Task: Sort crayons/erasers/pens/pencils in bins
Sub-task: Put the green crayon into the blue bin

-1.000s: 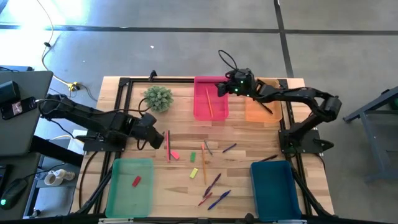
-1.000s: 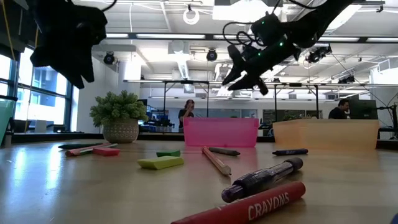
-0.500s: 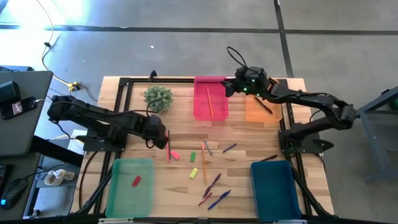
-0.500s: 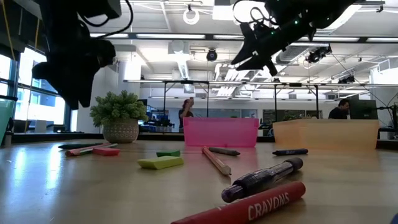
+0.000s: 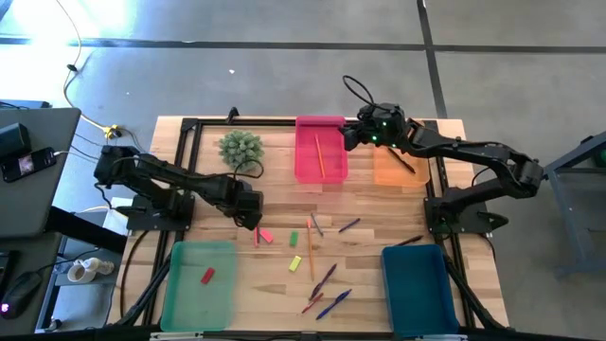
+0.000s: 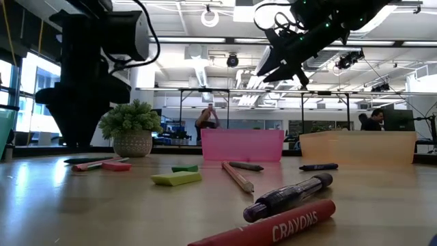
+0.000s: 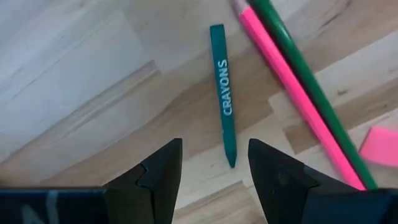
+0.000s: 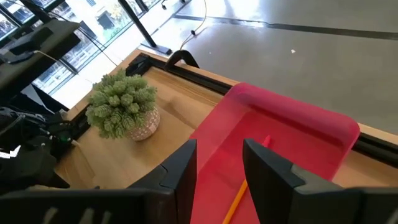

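My left gripper [image 5: 253, 215] hangs open just above the table, left of centre. In the left wrist view its fingers [image 7: 211, 180] stand on either side of a teal crayon [image 7: 224, 112] that lies flat, without touching it. A pink pencil [image 7: 305, 106] and a green pencil [image 7: 292, 56] lie beside the crayon, with a pink eraser [image 7: 382, 146] past them. My right gripper [image 5: 349, 135] hovers open and empty at the right far corner of the pink bin [image 5: 320, 152]. An orange pencil [image 8: 239, 199] lies in that pink bin [image 8: 292, 124].
The orange bin [image 5: 398, 163] sits right of the pink one; the green bin [image 5: 197, 284] holds a red eraser [image 5: 207, 276], and the teal bin [image 5: 417, 289] is at near right. A potted plant [image 5: 241, 149] stands far left. Erasers, an orange pencil [image 5: 310, 242] and pens [image 5: 327, 284] are scattered mid-table.
My left gripper has come down low over the crayon and pencils. My right gripper has risen and drifted a little right, off the pink bin's far corner, then held still.
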Tool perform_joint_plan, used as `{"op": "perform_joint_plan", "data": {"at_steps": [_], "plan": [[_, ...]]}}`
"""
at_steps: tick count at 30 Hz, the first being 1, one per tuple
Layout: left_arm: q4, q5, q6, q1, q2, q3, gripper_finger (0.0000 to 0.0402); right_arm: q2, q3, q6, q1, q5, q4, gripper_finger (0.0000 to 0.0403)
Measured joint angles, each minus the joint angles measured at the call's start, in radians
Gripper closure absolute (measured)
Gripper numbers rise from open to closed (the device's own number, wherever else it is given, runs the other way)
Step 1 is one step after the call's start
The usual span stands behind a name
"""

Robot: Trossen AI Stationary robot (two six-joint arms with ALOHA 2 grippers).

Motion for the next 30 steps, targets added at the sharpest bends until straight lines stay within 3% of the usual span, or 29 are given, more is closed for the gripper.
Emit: {"op": "perform_joint_plan", "data": {"at_steps": [20,30], "plan": [[0.056,0.037,0.102,0.067,0.142,0.004,0.0232,0.0,0.0,-0.026,0.025,-0.001,-0.013,0.0281],[0.071,0.049,0.145,0.071,0.149,0.005,0.0315,0.0,0.0,-0.034,0.054,-0.001,-0.013,0.0281]]}}
